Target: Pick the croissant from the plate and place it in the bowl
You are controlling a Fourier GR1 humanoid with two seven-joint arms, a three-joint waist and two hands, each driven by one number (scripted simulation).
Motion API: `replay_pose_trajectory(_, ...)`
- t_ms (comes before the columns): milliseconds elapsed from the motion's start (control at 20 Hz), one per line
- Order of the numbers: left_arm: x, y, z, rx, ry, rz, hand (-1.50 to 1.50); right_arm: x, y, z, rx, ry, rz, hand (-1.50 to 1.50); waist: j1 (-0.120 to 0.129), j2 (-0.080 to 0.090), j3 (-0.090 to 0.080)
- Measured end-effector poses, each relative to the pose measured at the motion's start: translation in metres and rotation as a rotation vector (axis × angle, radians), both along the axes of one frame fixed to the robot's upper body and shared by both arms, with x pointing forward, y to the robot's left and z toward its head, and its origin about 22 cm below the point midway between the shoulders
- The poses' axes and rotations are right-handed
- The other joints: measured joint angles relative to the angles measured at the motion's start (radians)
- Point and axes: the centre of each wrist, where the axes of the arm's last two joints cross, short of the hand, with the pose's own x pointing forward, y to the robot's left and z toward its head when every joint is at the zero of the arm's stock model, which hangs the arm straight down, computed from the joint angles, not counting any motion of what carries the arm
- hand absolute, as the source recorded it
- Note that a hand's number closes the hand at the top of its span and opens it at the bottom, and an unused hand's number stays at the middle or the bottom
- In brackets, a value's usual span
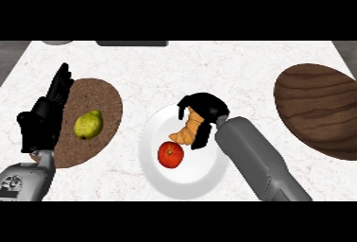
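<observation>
At the far left of the head view, the left hand [43,118] stands at rest with its fingers straight and pointing up toward twelve o'clock, holding nothing; its grey forearm enters from the lower left corner. Just to the right of it, partly behind the hand's edge, lies a speckled brown round mat [105,101] on the white marbled desk [209,66], and a yellow-green pear [88,124] sits near the mat's middle. Toward the centre lies the white plate [188,182], which carries two things: a red tomato [171,155] at about seven o'clock on the plate, and the croissant [188,130] at about twelve o'clock, just above and to the right of the tomato. The right hand [206,106] is on the croissant, its black fingers curled over the pastry's upper end and down its right side, so that only the lower, orange-brown part shows; whether the croissant rests on the plate or is raised off it cannot be told. The right grey forearm runs from the hand down toward five o'clock and out at the lower edge. At the far right, well apart from the plate at about two o'clock from it, sits the dark wooden bowl [317,111], cut off by the right edge.
</observation>
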Motion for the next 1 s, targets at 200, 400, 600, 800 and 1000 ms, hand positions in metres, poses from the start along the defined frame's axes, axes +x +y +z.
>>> replay_pose_trajectory(200,0.002,0.003,-0.002,0.000,-0.001,-0.002,0.00,0.004,0.002,-0.001,0.021,-0.026,0.006,1.50,0.001,0.001,0.000)
replay_pose_trajectory(400,0.003,0.001,0.000,-0.001,0.004,0.000,0.00,-0.005,0.007,-0.005,0.033,-0.035,-0.017,1.50,0.001,-0.002,0.000)
replay_pose_trajectory(600,0.005,0.003,-0.005,-0.003,0.007,-0.002,0.00,-0.035,0.021,-0.010,-0.012,-0.038,-0.148,1.50,0.002,-0.014,-0.003)
replay_pose_trajectory(800,0.006,0.005,-0.007,0.002,0.009,0.001,0.00,-0.076,0.045,-0.006,-0.037,-0.063,-0.231,1.50,-0.004,-0.021,-0.004)
replay_pose_trajectory(1000,0.005,0.008,-0.005,0.000,0.012,0.008,0.00,-0.126,0.076,0.013,0.017,-0.091,-0.284,1.50,-0.006,-0.012,-0.001)
